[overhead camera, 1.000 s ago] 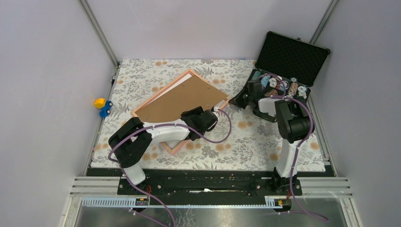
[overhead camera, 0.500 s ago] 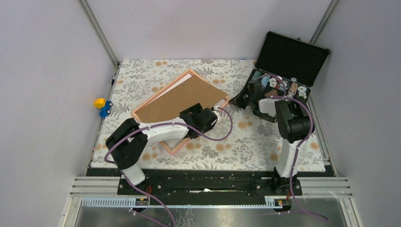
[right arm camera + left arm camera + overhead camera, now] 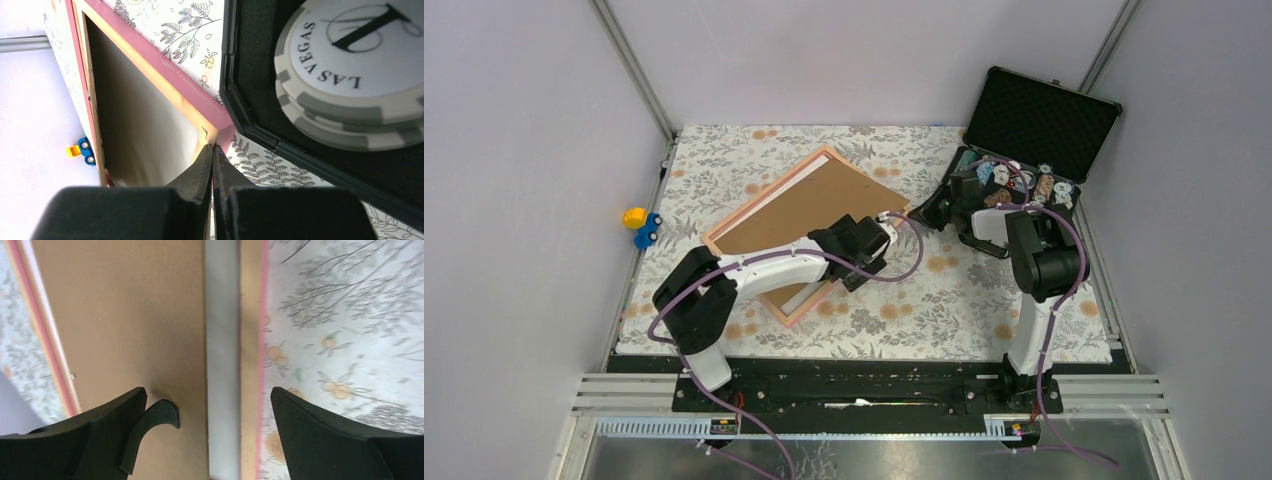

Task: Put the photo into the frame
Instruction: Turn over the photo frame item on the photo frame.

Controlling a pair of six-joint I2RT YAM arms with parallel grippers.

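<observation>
The salmon-pink frame (image 3: 786,317) lies diagonally on the floral cloth with the brown backing board (image 3: 809,205) on top. A white strip (image 3: 809,295) shows between board and frame rail. The photo's printed side is hidden. My left gripper (image 3: 864,245) hovers open over the frame's near right edge. In the left wrist view its jaws (image 3: 209,392) straddle the board (image 3: 125,315), the white strip (image 3: 222,340) and the frame's rail (image 3: 250,340). My right gripper (image 3: 927,212) is shut, and its tips (image 3: 212,146) touch the frame's right corner (image 3: 170,75).
An open black case (image 3: 1039,115) with poker chips (image 3: 350,65) stands at the back right, its rim (image 3: 250,100) close to my right gripper. A small yellow and blue toy (image 3: 640,226) lies off the cloth's left edge.
My left gripper has moved right and slightly toward me over the frame's near right edge. The board has slid down-right, and the white strip along the lower right has narrowed. The right arm has not moved.
</observation>
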